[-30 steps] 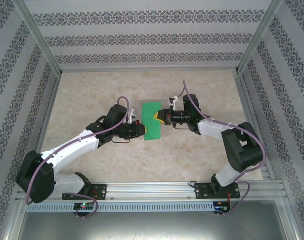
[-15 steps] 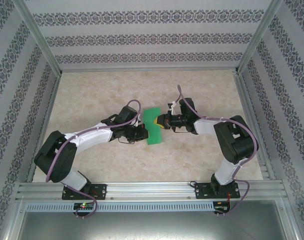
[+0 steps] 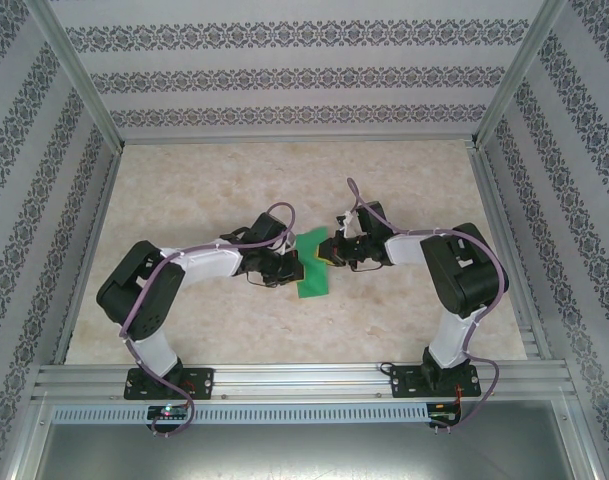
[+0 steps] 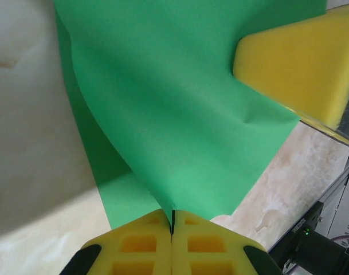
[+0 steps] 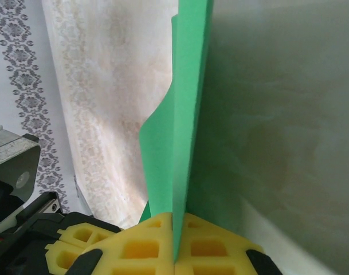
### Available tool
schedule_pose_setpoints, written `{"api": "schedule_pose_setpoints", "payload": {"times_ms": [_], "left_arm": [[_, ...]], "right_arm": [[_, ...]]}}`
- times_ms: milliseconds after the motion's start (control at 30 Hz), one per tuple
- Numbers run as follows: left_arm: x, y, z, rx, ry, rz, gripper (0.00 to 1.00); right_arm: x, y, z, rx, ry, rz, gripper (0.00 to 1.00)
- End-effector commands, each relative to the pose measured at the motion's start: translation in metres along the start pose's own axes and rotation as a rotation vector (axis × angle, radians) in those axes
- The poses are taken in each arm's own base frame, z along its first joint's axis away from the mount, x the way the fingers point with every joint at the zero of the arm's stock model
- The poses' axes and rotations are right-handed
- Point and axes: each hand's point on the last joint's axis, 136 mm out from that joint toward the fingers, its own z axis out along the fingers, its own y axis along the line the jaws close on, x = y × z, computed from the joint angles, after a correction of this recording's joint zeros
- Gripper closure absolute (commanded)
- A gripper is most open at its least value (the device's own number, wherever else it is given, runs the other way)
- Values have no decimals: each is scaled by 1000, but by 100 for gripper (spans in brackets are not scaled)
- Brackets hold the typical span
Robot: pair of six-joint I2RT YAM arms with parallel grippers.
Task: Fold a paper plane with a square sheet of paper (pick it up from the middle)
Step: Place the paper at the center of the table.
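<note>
Both arms bent inward, meeting mid-surface (image 3: 184, 180). Left fingers (image 3: 296, 268) & right fingers (image 3: 331, 250) were each pressed together, clamped on opposite edges of the green sheet of paper (image 3: 312, 283), held betw. them. Vs. 1 s earlier: left arm folded in closer, and the sheet was tilted rather than flat. Left wrist cam showed it bowed & doubled (image 4: 180, 103); top cam showed just a slanted strip.

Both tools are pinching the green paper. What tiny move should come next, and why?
Probably lower the green paper together onto the table. The left tool and right tool are each shut on opposite sides of it, and it hangs curved and doubled between them, so no crease can be pressed flat yet.
</note>
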Motion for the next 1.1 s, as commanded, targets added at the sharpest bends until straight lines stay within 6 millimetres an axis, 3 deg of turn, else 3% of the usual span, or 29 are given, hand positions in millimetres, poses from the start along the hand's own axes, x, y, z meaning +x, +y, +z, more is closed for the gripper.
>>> {"api": "schedule_pose_setpoints", "payload": {"times_ms": [0, 200, 467, 600, 800, 933, 1067], "left_arm": [[-8, -13, 4, 33, -3, 48, 92], [-9, -11, 10, 27, 13, 45, 92], [-9, -11, 14, 25, 29, 43, 93], [-9, -13, 15, 24, 33, 49, 92], [-8, -17, 18, 27, 44, 57, 93], [-8, -18, 23, 29, 56, 59, 92], [-8, -22, 23, 28, 60, 68, 92]], "right_arm": [[-6, -12, -6, 68, -14, -38, 90], [-9, -20, -16, 148, -24, -67, 73], [-7, -28, -56, 351, -59, -126, 57], [0, -36, -80, 438, -87, -126, 58], [6, -21, -101, 442, -161, -134, 62], [13, -7, -80, 359, -132, -140, 70], [10, -23, -63, 390, -103, -123, 79]]}}
